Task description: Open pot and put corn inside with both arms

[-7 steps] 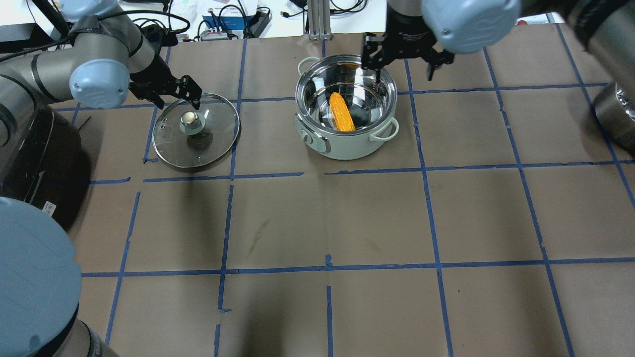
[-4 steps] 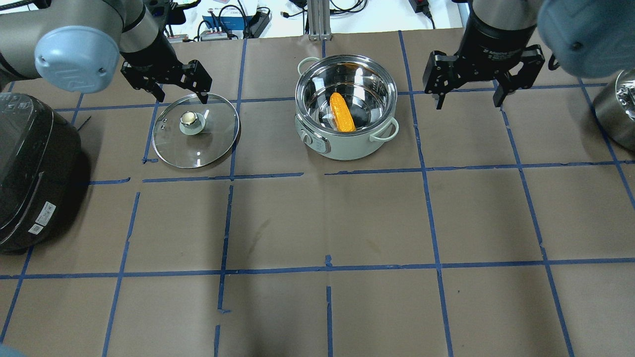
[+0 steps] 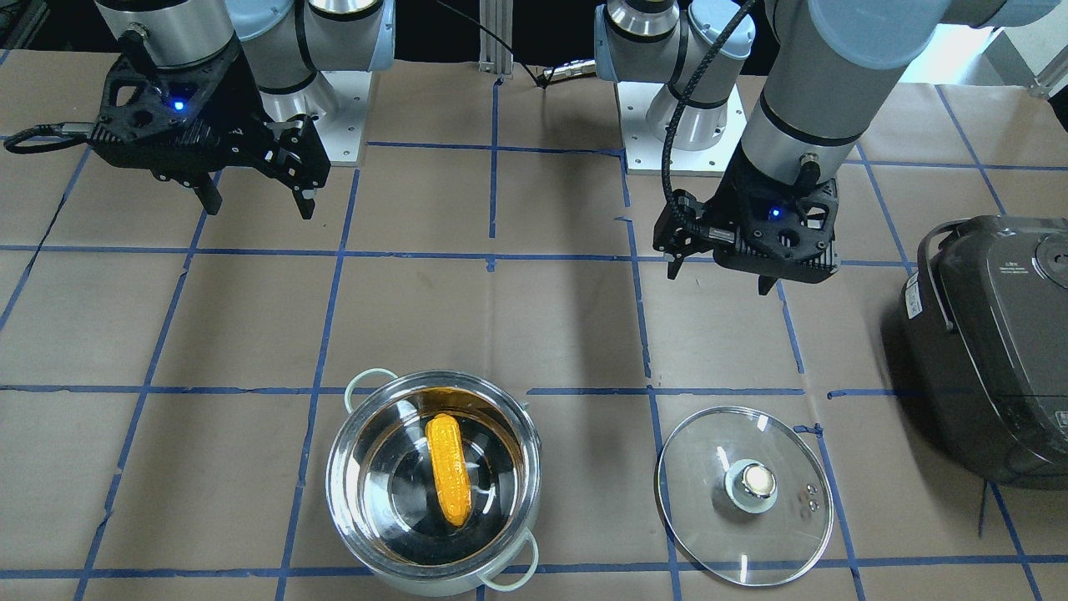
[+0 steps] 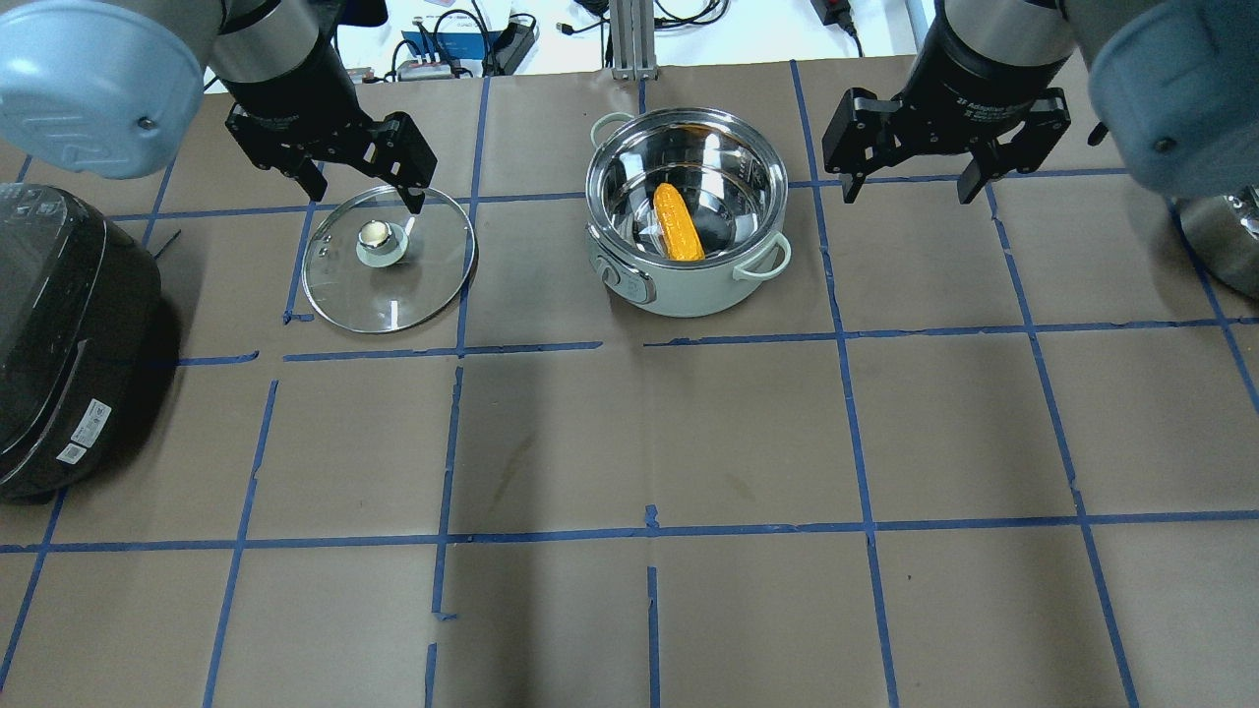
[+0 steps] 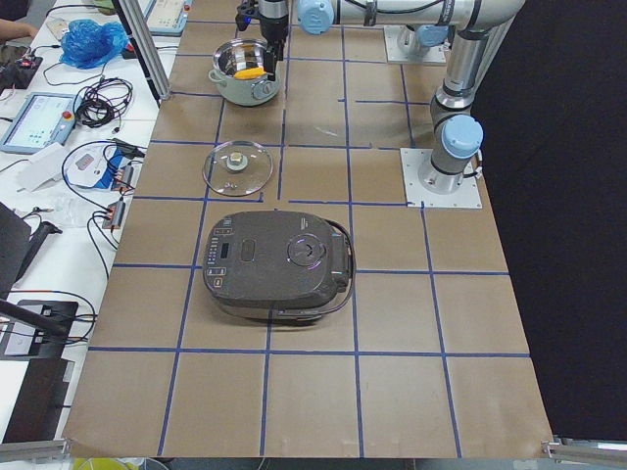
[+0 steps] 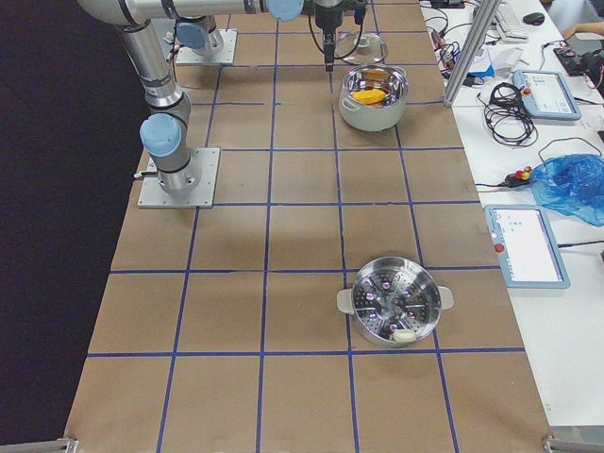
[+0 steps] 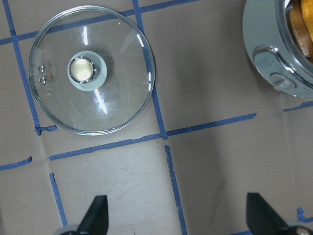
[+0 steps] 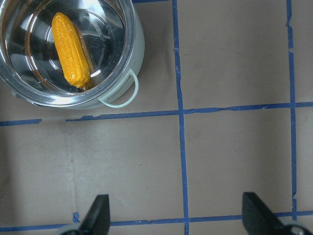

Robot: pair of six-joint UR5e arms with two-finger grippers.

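The steel pot (image 4: 679, 295) stands uncovered at the table's far middle, with the yellow-orange corn (image 4: 679, 222) lying inside it. Both also show in the front view, the pot (image 3: 332, 476) and the corn (image 3: 448, 469). In the right wrist view the corn (image 8: 71, 49) shows in the pot. The glass lid (image 4: 413, 290) lies flat on the table left of the pot and also shows in the left wrist view (image 7: 117, 98). My left gripper (image 4: 369, 205) hangs open and empty high above the table, by the lid's near right edge. My right gripper (image 4: 908, 195) hangs open and empty to the right of the pot.
A dark rice cooker (image 4: 59, 334) sits at the table's left edge. A steel steamer basket (image 6: 396, 302) stands far out on the right and shows at the overhead view's right edge (image 4: 1220, 236). Cables and devices lie beyond the far edge.
My right gripper has moved from over the pot's far rim to the right of the pot. My left arm has swung back and its gripper has risen. Corn and lid have not moved.
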